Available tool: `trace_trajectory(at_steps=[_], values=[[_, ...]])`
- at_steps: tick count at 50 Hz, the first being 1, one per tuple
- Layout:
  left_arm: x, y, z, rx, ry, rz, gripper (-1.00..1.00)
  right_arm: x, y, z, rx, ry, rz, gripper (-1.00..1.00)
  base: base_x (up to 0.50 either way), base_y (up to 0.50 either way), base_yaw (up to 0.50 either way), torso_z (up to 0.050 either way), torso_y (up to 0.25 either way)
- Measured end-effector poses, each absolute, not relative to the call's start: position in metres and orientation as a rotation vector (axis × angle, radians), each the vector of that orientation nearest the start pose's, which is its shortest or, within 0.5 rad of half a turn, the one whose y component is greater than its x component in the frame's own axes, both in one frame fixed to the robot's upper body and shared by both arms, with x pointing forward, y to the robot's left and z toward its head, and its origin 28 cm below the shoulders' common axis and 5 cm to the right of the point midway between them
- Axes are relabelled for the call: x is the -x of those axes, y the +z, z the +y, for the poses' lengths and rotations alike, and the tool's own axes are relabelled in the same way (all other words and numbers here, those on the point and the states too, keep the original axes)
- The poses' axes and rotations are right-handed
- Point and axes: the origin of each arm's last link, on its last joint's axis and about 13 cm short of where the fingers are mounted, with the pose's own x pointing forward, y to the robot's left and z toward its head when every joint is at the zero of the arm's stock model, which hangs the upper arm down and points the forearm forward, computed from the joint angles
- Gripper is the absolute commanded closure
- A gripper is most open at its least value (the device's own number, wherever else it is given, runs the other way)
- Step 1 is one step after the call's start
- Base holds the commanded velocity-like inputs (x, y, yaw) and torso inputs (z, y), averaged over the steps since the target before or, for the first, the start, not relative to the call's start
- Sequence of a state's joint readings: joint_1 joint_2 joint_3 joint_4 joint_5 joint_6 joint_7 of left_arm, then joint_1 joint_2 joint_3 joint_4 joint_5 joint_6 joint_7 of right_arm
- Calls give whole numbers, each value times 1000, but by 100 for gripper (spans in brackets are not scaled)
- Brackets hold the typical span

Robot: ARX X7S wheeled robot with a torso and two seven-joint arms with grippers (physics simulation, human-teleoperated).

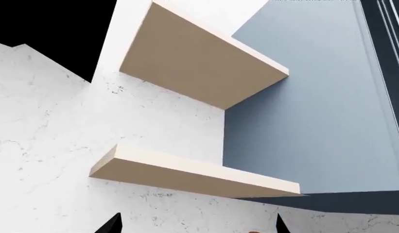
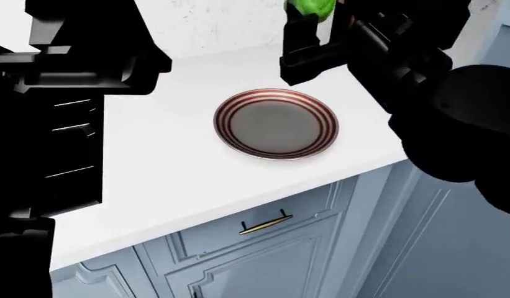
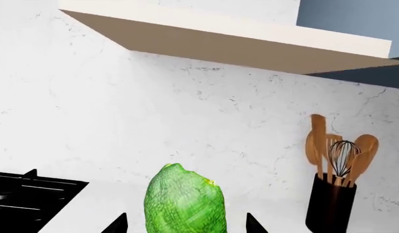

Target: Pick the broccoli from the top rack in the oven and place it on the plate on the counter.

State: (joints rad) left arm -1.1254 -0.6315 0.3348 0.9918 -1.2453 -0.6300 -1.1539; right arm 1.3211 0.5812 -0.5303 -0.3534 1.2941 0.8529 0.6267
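The broccoli [image 3: 185,201], right up against my wrist camera, is sitting between the two fingers of my right gripper [image 2: 309,18], which I am pinching around it. I am carrying it high above the counter [image 2: 180,167], just behind the plate [image 2: 276,124], probably to lower it without clipping the rim. My left gripper [image 1: 198,224] is spread.

two beige shelves [image 1: 206,60] on marble wall [image 1: 43,136]

Two beige wall shelves [image 1: 206,63] on marbled white wall [image 3: 186,111]. Black utensil holder [image 3: 330,204] with wooden spoons, whisk [image 3: 342,158]. Black stovetop [image 3: 24,196]. Brass cabinet handle [image 2: 264,225].
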Motion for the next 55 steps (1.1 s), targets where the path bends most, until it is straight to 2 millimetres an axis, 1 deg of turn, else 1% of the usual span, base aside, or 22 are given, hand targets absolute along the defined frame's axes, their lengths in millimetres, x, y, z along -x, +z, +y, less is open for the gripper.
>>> trace_trajectory(at_steps=[12, 23, 28, 42, 55], values=[[-161, 318, 186, 151, -131, -765, -100, -295, 335, -82, 118, 384, -218, 100, 0, 0, 0, 0, 0], [-161, 318, 185, 153, -132, -764, -100, -329, 321, -79, 126, 379, -156, 100, 0, 0, 0, 0, 0], [-160, 318, 185, 152, -132, -764, -100, -342, 316, -78, 131, 373, -133, 100, 0, 0, 0, 0, 0], [-160, 319, 184, 148, -136, -764, -100, -366, 306, -76, 134, 359, -96, 100, 0, 0, 0, 0, 1], [-159, 319, 184, 148, -137, -763, -100, -382, 289, -77, 109, 349, -11, 100, 0, 0, 0, 1, 0]])
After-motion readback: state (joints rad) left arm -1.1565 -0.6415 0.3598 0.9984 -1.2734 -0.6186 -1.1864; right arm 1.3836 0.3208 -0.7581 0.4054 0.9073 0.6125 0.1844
